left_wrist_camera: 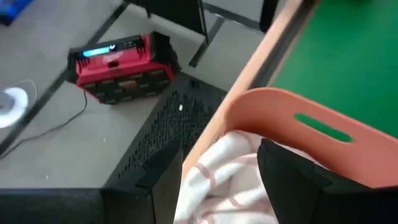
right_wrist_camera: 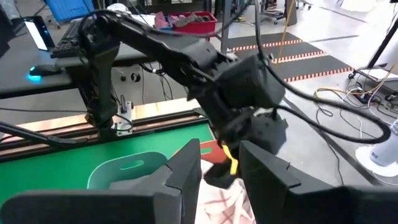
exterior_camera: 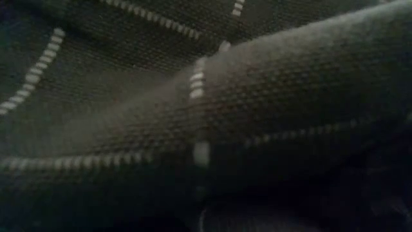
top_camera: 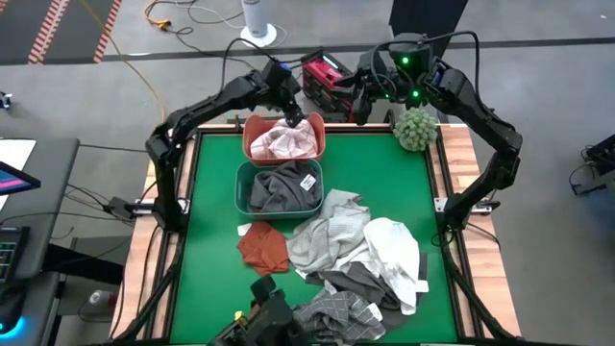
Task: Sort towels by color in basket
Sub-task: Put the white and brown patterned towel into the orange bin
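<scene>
Left gripper (top_camera: 293, 120) over orange basket (top_camera: 252, 135), jaws seemingly parted above pale towel (top_camera: 283, 144); right gripper (right_wrist_camera: 219, 163) empty, part-open, near far edge; piled towels (top_camera: 356, 255) on table; risk: cloth snagging, spilling over rim.

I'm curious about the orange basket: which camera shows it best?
The high view: the whole orange basket shows, holding a white towel. The left wrist view gives only its handle wall up close, the right wrist view a sliver, and the low view is blocked by cloth.

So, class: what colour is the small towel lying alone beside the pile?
Rust-orange towel, clearest in the high view.
</scene>
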`<act>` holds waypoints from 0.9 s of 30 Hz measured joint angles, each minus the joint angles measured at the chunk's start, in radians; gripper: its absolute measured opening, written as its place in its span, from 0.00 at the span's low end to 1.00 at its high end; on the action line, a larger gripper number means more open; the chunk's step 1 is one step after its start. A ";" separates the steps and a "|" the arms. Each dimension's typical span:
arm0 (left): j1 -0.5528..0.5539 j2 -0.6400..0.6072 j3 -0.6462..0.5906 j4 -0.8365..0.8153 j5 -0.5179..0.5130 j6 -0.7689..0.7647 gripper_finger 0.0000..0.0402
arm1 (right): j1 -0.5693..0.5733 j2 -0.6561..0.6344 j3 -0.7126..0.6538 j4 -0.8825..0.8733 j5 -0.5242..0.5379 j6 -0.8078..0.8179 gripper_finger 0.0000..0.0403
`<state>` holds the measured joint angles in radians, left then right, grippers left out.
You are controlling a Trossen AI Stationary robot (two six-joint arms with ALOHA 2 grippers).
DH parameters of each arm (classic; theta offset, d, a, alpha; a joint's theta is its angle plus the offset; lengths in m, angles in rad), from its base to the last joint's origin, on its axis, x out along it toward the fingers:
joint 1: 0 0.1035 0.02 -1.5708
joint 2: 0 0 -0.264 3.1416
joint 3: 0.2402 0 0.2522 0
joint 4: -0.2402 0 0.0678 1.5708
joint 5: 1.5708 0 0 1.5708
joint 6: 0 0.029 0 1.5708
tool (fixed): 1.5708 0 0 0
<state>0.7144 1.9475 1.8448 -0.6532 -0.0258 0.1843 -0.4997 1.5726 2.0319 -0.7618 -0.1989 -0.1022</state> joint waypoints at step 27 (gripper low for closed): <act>-0.007 0.131 -0.128 -0.225 0.124 -0.135 0.49 | 0.039 0.000 0.000 -0.001 0.029 0.023 0.35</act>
<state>0.7078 2.0785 1.7173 -0.8783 0.0986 0.0494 -0.4606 1.5726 2.0319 -0.7624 -0.1703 -0.0792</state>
